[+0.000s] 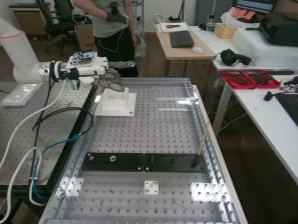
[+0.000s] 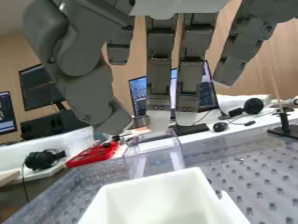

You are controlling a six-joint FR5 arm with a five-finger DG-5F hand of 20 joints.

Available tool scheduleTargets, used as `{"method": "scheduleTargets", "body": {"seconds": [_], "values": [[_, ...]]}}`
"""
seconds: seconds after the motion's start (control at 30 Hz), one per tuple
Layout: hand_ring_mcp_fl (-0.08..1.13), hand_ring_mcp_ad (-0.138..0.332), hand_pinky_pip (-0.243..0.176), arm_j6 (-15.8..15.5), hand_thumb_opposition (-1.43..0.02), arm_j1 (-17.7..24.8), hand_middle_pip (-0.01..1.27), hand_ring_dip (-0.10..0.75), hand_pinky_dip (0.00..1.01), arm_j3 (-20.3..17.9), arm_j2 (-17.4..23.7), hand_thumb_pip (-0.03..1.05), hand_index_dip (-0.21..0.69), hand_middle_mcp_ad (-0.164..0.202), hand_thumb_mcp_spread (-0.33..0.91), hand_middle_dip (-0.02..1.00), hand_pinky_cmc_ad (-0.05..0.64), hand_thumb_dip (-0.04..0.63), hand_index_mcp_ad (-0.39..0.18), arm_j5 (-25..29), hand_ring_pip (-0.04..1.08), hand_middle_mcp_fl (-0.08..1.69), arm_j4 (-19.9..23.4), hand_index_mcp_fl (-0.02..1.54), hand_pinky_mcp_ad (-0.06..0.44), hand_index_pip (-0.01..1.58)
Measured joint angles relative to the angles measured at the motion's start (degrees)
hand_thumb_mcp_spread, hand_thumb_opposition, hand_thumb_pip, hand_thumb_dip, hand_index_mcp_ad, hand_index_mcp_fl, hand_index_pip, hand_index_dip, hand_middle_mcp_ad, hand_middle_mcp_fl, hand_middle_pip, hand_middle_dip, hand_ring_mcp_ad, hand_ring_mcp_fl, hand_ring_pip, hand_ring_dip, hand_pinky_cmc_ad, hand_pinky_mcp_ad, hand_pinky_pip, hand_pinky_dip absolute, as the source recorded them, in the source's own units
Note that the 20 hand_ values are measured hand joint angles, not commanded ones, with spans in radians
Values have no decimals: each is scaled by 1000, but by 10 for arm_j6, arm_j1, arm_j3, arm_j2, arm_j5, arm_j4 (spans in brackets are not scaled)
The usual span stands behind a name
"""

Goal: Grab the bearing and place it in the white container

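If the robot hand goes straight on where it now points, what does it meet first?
The way over the perforated bench looks free as far as the pictures show. Beyond it, the robot hand would perhaps first meet something at the white desk, maybe a monitor; depth is unclear.

No text, label, brand, number or sign can be read in either view. Beyond the fingers (image 2: 159, 65), the lit monitor (image 2: 138, 94) seen past them bears only marks too small and blurred to make out, and the dark upright monitor (image 2: 40, 86) out past the thumb (image 2: 85, 87) bears nothing legible either.
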Motion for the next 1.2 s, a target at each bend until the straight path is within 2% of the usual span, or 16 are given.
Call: {"method": "scheduleTargets", "body": {"seconds": [0.2,0.63,0.77,0.83,0.87,0.9,1.0,1.07,1.13,1.17,1.2], "values": [[401,51,99,19,-836,10,1007,552,208,4,-32,761,-188,30,506,716,394,342,-188,13,532,428,9,126,260,152],[398,54,99,54,-836,15,1011,552,208,18,-72,761,-188,30,506,716,393,342,-188,25,546,428,5,120,260,166],[393,12,99,63,-836,16,1011,552,208,20,-78,761,-188,28,506,716,393,342,-188,27,545,428,-5,110,265,183],[353,-14,99,71,-836,15,1011,557,208,24,-79,763,-188,30,501,716,393,342,-188,27,552,415,-26,70,264,199],[328,-37,99,73,-836,15,1011,557,211,26,-79,770,-188,19,492,716,393,342,-187,26,555,415,-35,75,264,215],[297,-37,99,78,-838,14,1012,557,222,29,-79,789,-187,5,478,716,393,342,-185,25,550,365,-49,75,264,213],[213,-61,84,88,-845,13,1012,559,250,34,-78,815,-188,-16,478,719,393,344,-188,23,620,265,-72,45,264,229],[154,-80,65,92,-843,12,1023,559,278,34,-77,899,-188,-38,473,721,391,340,-187,22,635,183,-84,5,264,232],[136,-77,52,93,-840,12,1023,538,312,33,-73,911,-188,-47,456,721,389,344,-188,22,637,119,-86,5,264,239],[136,-75,17,93,-840,12,1018,522,333,32,-71,911,-188,-47,443,709,389,344,-185,23,642,87,-84,7,264,239],[133,-75,2,94,-838,12,1023,513,367,31,-67,911,-188,-40,443,712,389,344,-185,23,658,89,-84,7,264,239]]}}
